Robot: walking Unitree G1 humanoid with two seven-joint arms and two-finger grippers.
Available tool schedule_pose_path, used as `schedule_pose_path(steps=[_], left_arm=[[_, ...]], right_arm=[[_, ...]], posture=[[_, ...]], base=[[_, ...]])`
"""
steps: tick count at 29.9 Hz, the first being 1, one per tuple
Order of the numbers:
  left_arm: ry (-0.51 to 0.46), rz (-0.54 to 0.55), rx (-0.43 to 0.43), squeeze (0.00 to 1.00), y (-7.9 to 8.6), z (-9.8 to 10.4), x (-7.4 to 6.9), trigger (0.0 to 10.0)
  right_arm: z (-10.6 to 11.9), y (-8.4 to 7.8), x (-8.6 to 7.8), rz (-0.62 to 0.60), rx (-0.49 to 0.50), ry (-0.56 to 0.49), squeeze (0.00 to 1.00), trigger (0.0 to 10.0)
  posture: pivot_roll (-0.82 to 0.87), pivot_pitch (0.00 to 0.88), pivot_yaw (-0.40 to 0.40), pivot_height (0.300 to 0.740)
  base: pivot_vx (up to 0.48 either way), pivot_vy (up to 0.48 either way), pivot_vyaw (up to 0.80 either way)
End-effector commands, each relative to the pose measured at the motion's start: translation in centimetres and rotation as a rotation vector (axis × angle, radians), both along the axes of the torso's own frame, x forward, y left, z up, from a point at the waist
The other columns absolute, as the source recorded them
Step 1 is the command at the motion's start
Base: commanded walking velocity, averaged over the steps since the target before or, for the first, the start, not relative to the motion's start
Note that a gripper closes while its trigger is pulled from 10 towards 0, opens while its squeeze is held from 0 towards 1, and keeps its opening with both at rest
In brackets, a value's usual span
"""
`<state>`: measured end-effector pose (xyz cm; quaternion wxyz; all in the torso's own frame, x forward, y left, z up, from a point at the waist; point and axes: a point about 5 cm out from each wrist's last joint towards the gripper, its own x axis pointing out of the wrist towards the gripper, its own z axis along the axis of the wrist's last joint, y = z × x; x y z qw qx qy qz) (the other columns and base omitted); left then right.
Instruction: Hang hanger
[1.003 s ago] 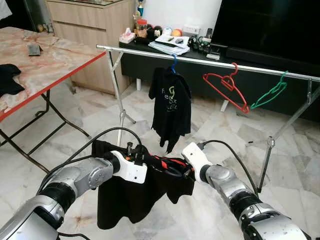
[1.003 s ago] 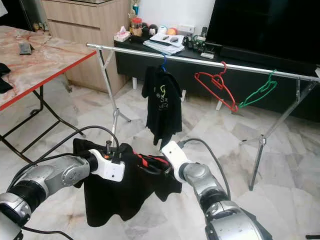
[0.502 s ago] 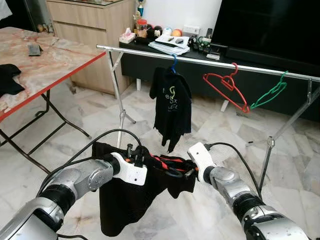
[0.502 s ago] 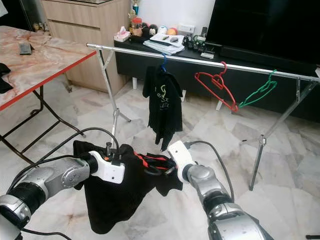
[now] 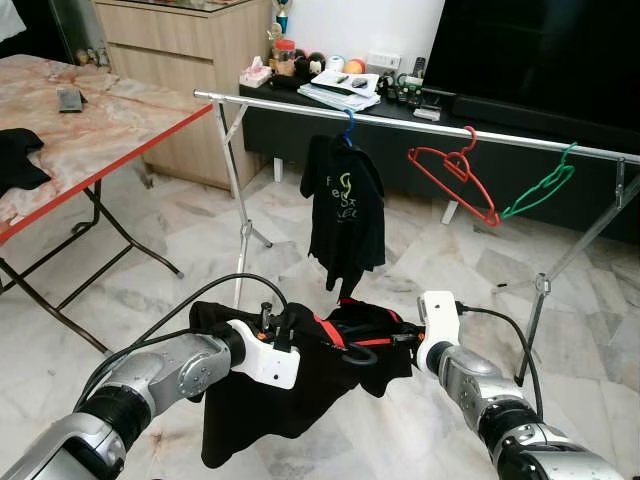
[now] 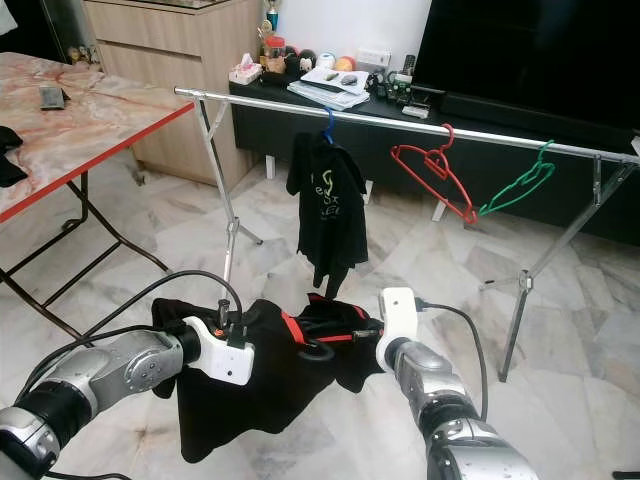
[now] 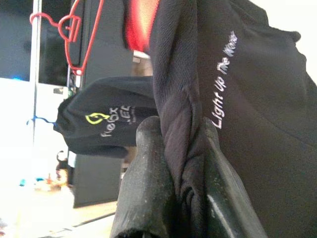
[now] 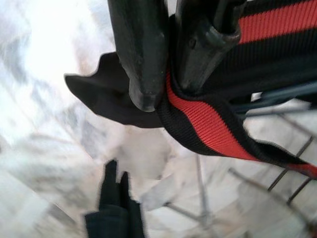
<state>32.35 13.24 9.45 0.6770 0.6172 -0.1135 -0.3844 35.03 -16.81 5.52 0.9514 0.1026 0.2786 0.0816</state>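
Black shirt [image 5: 300, 390] with red-striped collar, on black hanger [image 5: 358, 352], held between both grippers above the floor. Left gripper [image 7: 181, 163]: fingers [image 7: 148, 168] clamped on a bunched fold of shirt. Right gripper [image 8: 166, 74]: fingers [image 8: 141, 54] clamped on the collar. Beyond the fingers: rail [image 5: 420, 122] carrying another black shirt [image 5: 345, 215], red hanger [image 5: 452, 175], green hanger [image 5: 540, 185].

We are reaching both silver arms forward at waist height, elbows bent inward. Our left gripper [image 7: 181, 163] is pinching a twist of black fabric [image 7: 257, 124] between its fingers; our right gripper [image 8: 166, 74] is clamping the red-and-black striped collar band [image 8: 208, 124].
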Motion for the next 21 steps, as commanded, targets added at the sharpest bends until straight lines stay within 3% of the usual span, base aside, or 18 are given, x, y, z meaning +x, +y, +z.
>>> schedule_pose_path(steps=[1, 7, 10, 11, 12, 14, 16, 18, 20, 21], left_arm=[[0.037, 0.215, 0.062, 0.00, 6.2, -0.2, 0.2, 10.0], [0.066, 0.354, 0.011, 0.00, 8.5, -0.4, -0.2, 10.0], [0.084, 0.430, -0.086, 0.00, 9.7, -0.2, -0.5, 10.0], [0.119, 0.453, -0.187, 0.00, 9.8, -0.3, -0.8, 10.0], [0.134, 0.458, -0.228, 0.00, 9.8, -0.3, -1.0, 10.0], [0.162, 0.448, -0.277, 0.00, 9.7, -0.5, -1.4, 10.0], [0.247, 0.342, -0.372, 0.00, 8.5, -0.5, -2.7, 10.0], [0.276, 0.308, -0.391, 0.00, 8.2, -0.4, -3.1, 10.0], [0.444, 0.188, -0.281, 0.00, 7.8, -1.2, -5.1, 10.0], [0.444, 0.188, -0.281, 0.00, 7.8, -1.2, -5.1, 10.0]], right_arm=[[0.2, -7.0, -0.9, -0.348, -0.078, 0.023, 0.00, 0.0], [0.2, -7.5, -1.1, -0.421, -0.057, 0.012, 0.00, 0.0], [0.1, -7.7, -1.3, -0.430, -0.059, 0.015, 0.00, 0.0], [0.0, -7.9, -1.4, -0.441, -0.064, 0.020, 0.00, 0.0], [-0.1, -7.9, -1.5, -0.442, -0.064, 0.023, 0.00, 0.0], [-0.1, -7.9, -1.5, -0.442, -0.063, 0.027, 0.00, 0.0], [-0.2, -8.1, -1.6, -0.453, -0.079, 0.035, 0.00, 0.0], [-0.2, -8.2, -1.6, -0.460, -0.085, 0.034, 0.00, 0.0], [0.0, -8.5, -1.6, -0.477, -0.103, 0.032, 0.00, 0.0], [0.0, -8.5, -1.6, -0.477, -0.103, 0.032, 0.00, 0.0]], posture=[[0.12, 0.045, -0.093, 0.740], [0.12, 0.054, -0.090, 0.740], [0.12, 0.056, -0.090, 0.740], [0.12, 0.061, -0.095, 0.740], [0.12, 0.061, -0.095, 0.740], [0.12, 0.062, -0.097, 0.740], [0.12, 0.068, -0.099, 0.740], [0.13, 0.069, -0.099, 0.740], [0.13, 0.073, -0.100, 0.740], [0.13, 0.073, -0.100, 0.740]], base=[[0.000, 0.000, 0.00], [0.000, 0.000, 0.00], [0.000, 0.000, 0.00], [0.000, 0.000, 0.00], [0.000, 0.000, 0.00], [0.000, 0.000, 0.00], [0.000, 0.000, 0.00], [0.000, 0.000, 0.00], [0.000, 0.000, 0.00], [0.000, 0.000, 0.00]])
